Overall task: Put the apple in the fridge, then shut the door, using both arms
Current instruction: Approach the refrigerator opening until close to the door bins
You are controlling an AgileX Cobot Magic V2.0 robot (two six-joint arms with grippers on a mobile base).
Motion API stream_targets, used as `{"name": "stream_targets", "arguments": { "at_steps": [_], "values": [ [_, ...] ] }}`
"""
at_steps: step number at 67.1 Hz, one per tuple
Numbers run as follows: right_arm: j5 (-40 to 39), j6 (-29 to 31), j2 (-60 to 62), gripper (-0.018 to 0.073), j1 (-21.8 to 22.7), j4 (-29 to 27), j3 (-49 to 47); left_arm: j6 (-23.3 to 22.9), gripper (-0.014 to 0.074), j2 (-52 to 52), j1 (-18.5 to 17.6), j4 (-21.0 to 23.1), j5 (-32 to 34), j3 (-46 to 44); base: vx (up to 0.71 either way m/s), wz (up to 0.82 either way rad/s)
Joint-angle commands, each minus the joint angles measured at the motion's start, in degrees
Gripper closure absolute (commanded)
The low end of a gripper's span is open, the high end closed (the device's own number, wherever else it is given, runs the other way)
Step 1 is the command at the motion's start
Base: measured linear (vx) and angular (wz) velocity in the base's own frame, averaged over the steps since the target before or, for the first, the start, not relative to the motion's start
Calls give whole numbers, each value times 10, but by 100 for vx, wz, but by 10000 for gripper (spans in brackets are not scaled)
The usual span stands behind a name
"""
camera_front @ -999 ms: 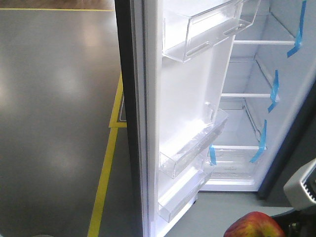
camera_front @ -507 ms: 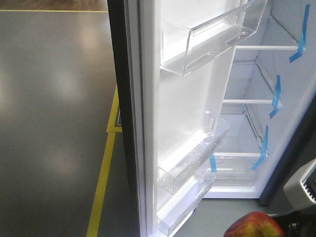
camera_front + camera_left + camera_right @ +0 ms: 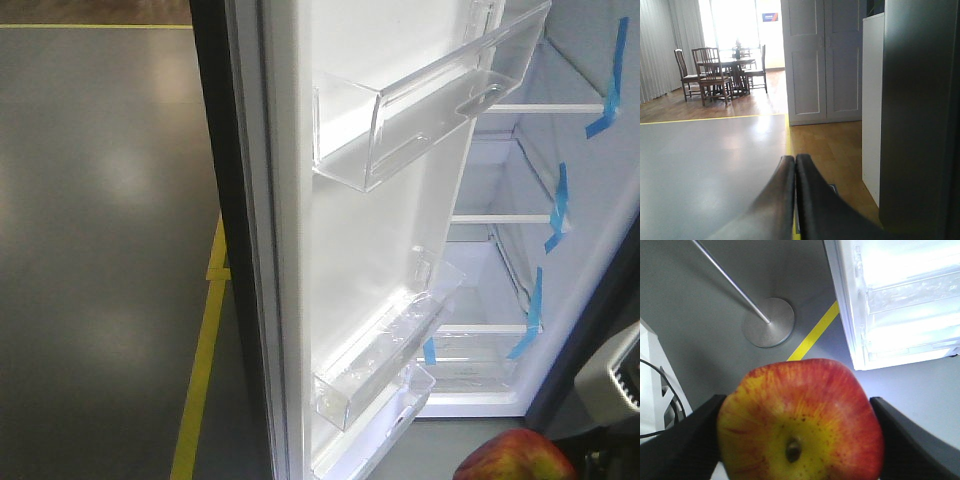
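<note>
Right gripper (image 3: 800, 432) clamps the apple (image 3: 800, 405). The open door (image 3: 370, 250) ahead-left of it partly screens the fridge (image 3: 595, 250). Left gripper (image 3: 795, 159) is pressed closed, empty. The apple's underside is cropped.

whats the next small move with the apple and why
Probably carry the glossy red-and-yellow apple, gripped by the right black fingers, forward and up toward a glass shelf of the white-lined fridge: the tall door stands open and the apple sits low, outside it.
</note>
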State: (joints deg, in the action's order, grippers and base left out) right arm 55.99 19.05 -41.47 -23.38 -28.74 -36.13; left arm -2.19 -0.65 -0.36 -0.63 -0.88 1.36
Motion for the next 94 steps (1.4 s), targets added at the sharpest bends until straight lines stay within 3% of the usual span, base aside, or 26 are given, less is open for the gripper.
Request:
{"name": "stream_targets", "arguments": {
  "at_steps": [1, 94],
  "values": [
    [-25, 4, 1, 147, 0, -18, -16, -3, 603, -8, -2, 6, 41, -9, 10, -4],
    [-25, 4, 1, 147, 0, -18, -16, -3, 603, -8, -2, 6, 41, -9, 3, -2]
  ]
}}
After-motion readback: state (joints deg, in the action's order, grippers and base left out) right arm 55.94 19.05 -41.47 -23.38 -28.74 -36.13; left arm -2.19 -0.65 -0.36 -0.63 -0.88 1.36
